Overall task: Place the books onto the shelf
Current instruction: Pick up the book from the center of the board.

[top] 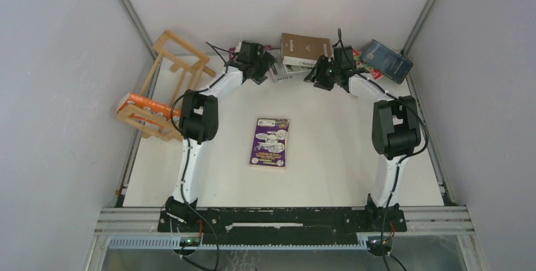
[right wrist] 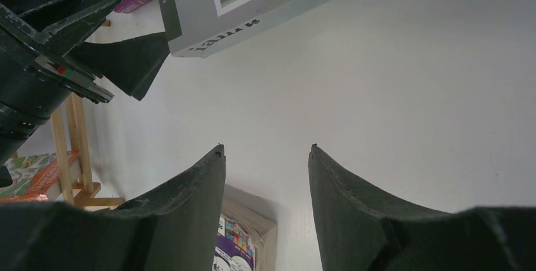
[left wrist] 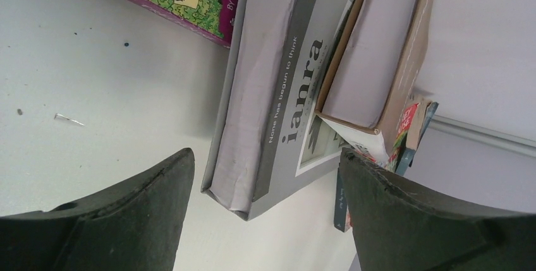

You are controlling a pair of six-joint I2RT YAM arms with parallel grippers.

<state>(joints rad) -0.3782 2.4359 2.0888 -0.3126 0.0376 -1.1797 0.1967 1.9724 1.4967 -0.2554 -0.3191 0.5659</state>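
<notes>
— Our left fingers (left wrist: 126,220) stand wide. A corner of the grey-white hardcover book (left wrist: 265,94) sits between them, ungripped, and the thick brown book (left wrist: 379,50) lies on top of it.

— We judge it stiff, weighty and smooth-covered, so we'd pinch across the spine edge. Our right fingers (right wrist: 183,220) are half apart and empty above the white surface (right wrist: 379,94). The light wooden slatted shelf (right wrist: 60,151) stands well off to their side, by the grey walls.

I see an orange book (top: 144,105) in the tilted wooden shelf (top: 179,62), a purple book (top: 270,142) flat mid-counter (top: 335,157), and a pile of books (top: 305,50) behind.
</notes>
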